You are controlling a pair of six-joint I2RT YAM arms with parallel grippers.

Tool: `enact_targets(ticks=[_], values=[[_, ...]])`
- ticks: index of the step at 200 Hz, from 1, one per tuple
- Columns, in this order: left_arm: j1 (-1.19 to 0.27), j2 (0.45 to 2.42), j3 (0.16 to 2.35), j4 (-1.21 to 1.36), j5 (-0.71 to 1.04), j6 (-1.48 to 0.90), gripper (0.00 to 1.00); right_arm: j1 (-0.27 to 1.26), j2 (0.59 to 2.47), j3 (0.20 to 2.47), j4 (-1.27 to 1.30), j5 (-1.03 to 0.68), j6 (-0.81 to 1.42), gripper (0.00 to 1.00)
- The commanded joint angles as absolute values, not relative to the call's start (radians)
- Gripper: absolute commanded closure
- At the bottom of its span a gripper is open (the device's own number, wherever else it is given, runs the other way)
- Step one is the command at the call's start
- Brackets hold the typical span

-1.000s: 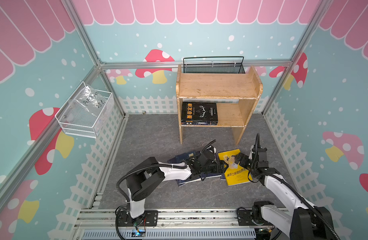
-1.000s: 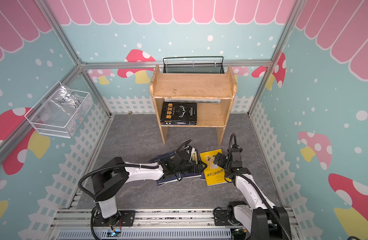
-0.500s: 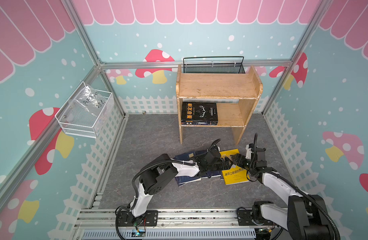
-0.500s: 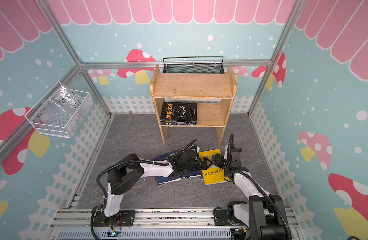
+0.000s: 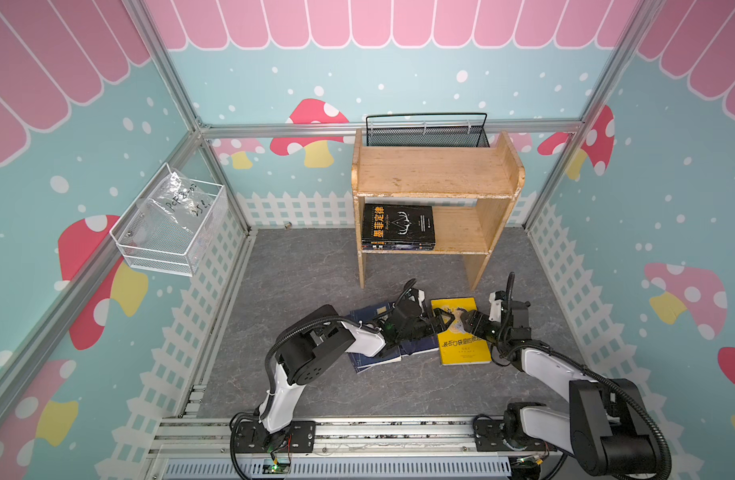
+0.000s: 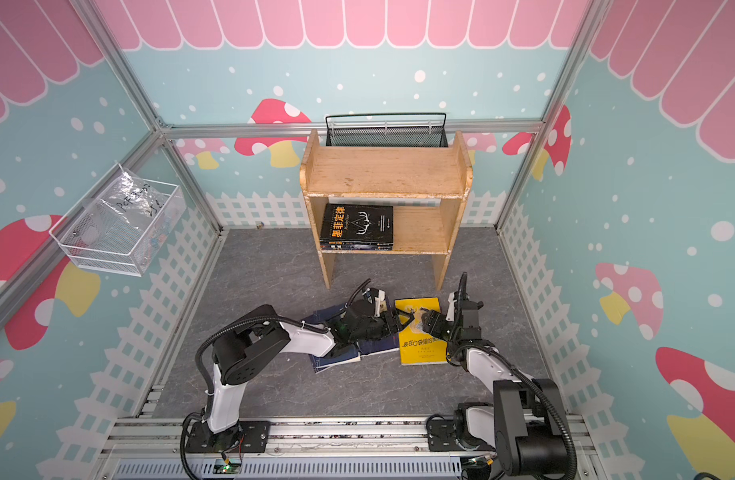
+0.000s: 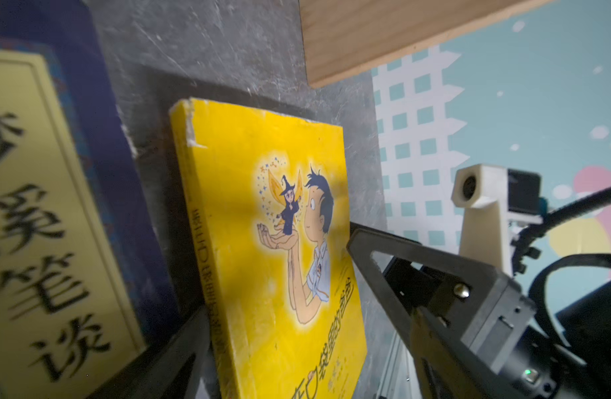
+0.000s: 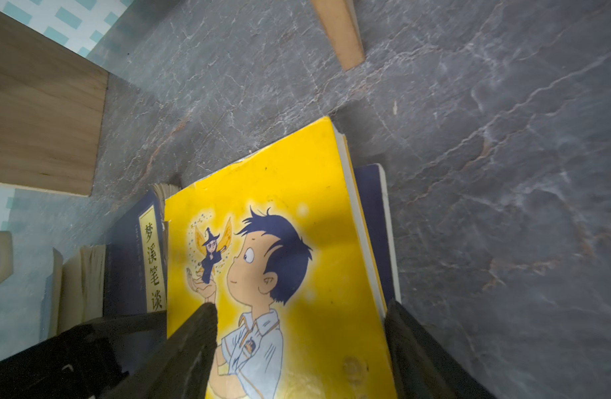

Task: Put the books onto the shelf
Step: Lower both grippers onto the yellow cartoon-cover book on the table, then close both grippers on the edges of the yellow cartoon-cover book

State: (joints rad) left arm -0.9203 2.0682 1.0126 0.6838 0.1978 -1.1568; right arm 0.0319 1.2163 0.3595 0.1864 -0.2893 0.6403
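1. The right claw (image 8: pixel 299 305) stood with its jaws apart, astride the yellow book (image 8: pixel 280 214). One finger (image 8: pixel 200 331) was over the cover and the other at the page edge, and nothing was clamped.
2. The left claw (image 5: pixel 442 321) also showed its jaws apart in both top views. It met the right claw almost tip to tip above the same book and held nothing.
3. The yellow book lay flat on the desk (image 5: pixel 299 282), near of the shelf's right leg and just right of the navy books (image 5: pixel 378 360). A navy edge seemed to lie under its page side.
4. The step in hand looked like taking hold of the yellow book. It would go best with one finger worked under the page edge and the other kept on the cover, closing at the middle of the long side.
5. A paperback sags, so the left claw could steady the spine side. It would need to keep clear of the right fingers and not drag the navy books along.
6. The shelf (image 5: pixel 436 174) stood at the far middle. The black antler book (image 5: pixel 397 222) lay on a low stack at the left of its lower tier, with free board to the right.
7. Writing that could be read:
   - The yellow cover read 装在口袋里的爸爸, partly hidden.
   - A navy label (image 8: pixel 152 262) read 梦溪笔谈.
   - The antler book read 墨菲定律.
   - The handwriting on the plastic bag (image 5: pixel 179 208) in the white wire basket (image 5: pixel 150 259) was not legible.
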Motion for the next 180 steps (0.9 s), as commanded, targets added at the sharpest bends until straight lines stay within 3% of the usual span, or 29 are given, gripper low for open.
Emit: enact_targets(ticks=[1, 125, 145, 180], values=[[-0.930, 2.023, 1.005, 0.979, 0.282, -1.263, 0.13, 0.057, 1.211, 0.348, 0.199, -0.461, 0.674, 0.23], [-0.923, 2.029, 1.034, 0.948, 0.350, -1.290, 0.23, 0.058, 1.256, 0.424, 0.196, -0.423, 0.641, 0.23], [-0.924, 2.001, 1.040, 0.832, 0.329, -1.244, 0.28, 0.057, 1.254, 0.437, 0.196, -0.431, 0.641, 0.23], [-0.925, 1.979, 1.070, 0.617, 0.281, -1.182, 0.45, 0.058, 1.247, 0.440, 0.200, -0.465, 0.649, 0.23]])
